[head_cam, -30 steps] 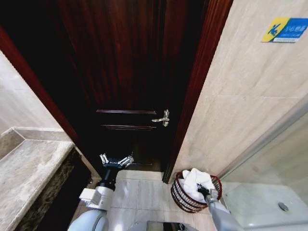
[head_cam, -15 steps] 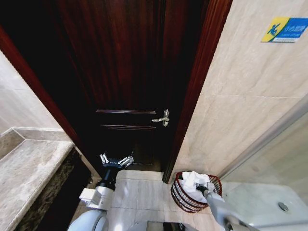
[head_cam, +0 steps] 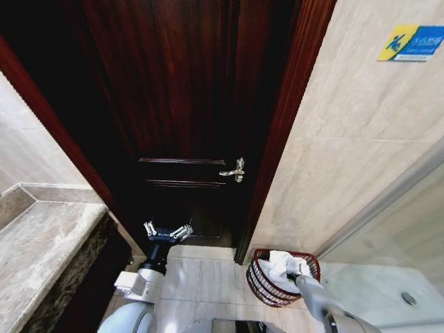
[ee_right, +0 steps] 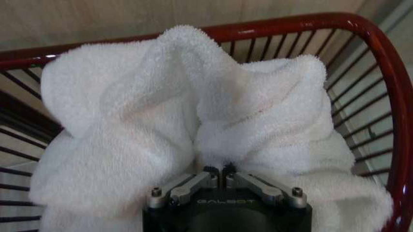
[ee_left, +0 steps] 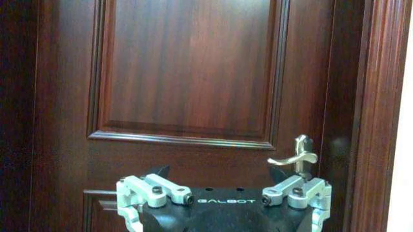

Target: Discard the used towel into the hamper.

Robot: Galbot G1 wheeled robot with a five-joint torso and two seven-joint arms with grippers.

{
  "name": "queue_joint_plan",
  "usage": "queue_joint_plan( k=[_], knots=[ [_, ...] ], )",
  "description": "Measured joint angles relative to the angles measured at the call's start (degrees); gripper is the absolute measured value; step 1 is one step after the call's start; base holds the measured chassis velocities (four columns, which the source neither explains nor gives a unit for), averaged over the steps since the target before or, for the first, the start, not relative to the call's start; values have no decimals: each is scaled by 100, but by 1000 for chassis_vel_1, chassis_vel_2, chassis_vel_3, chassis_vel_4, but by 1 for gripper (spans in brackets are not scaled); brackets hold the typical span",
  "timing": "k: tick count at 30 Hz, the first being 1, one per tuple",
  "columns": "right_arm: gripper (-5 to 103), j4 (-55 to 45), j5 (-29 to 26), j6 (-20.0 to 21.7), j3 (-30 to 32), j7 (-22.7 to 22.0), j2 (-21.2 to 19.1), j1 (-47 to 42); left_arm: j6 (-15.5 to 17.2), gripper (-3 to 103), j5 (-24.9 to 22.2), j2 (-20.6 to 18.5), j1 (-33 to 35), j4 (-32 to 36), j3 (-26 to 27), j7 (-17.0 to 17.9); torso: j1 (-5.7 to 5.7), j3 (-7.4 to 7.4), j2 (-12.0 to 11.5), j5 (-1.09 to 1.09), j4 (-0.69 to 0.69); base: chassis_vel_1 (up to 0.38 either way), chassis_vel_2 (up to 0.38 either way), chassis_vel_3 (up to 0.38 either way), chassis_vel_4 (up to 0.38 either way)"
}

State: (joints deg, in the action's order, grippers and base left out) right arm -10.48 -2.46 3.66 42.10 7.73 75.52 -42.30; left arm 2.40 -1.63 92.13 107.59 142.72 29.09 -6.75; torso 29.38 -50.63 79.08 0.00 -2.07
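A tiled bathroom seen from above, with a dark wooden door [head_cam: 187, 104] straight ahead. At the far left, a grey stone bench [head_cam: 41, 257] runs along the wall. Just right of it, the robot's left arm is raised in front of the lower part of the door, and its left claw [head_cam: 167, 232] hangs in the air with its fingers spread wide and nothing between them. In the left wrist view the same claw [ee_left: 223, 205] faces the door panel, with a silver door handle [ee_left: 297, 155] beyond its fingers.

Further right, past the door frame, the hamper [head_cam: 261, 276] stands on the floor against the pale tiled wall, next to a glass shower screen [head_cam: 388, 236]. A white towel [head_cam: 281, 265] is bunched inside it, rising just above the rim. The right arm reaches down from the lower right, and the right claw [head_cam: 300, 277] sits at the towel. The right wrist view shows the right claw [ee_right: 223, 175] pressed together, pinching a fold of the towel [ee_right: 181, 106], with the red wire rim of the hamper [ee_right: 361, 34] curving around the cloth.

The task appears to be at its closing step: the towel is in the hamper but not yet let go. The next move probably calls for the right claw to spread, then lift clear without dragging the cloth back over the rim.
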Motion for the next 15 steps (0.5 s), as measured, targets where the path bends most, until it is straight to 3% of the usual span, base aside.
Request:
queue_joint_plan(
  k=[3, 7, 8, 10, 12, 15],
  knots=[
    [2, -241, -199, -9, -18, -2, 25, -127, 0, 100, 0, 0, 0, 0, 0, 0, 0, 0, 0, 0, 1, 0, 0, 0, 0],
    [7, -1573, -420, 111, -82, 61, 134, -881, 0, 100, 0, 0, 0, 0, 0, 0, 0, 0, 0, 2, -1, 0, 0, 0, 0],
    [18, -2126, -481, 236, -84, 167, 142, -1215, 0, 100, 0, 0, 0, 0, 0, 0, 0, 0, 0, 4, 1, 0, 0, 0, 0],
    [18, -2489, -543, 293, -84, 255, 134, -1432, -1, 100, 0, 1, 0, 0, 0, 0, 0, -1, 0, 3, 4, 0, 0, 0, 0],
    [28, -3360, -783, 187, -86, 477, 18, -2010, -1, 100, 0, 1, 0, 0, 0, 0, 0, 0, 0, -2, -1, 0, 0, 0, 0],
    [40, -3906, -1057, -8, -57, 691, -114, -2540, 0, 100, 0, 0, 0, 0, 0, 0, -1, 0, 1, 1, 2, 0, 0, 0, 0]
  ],
)
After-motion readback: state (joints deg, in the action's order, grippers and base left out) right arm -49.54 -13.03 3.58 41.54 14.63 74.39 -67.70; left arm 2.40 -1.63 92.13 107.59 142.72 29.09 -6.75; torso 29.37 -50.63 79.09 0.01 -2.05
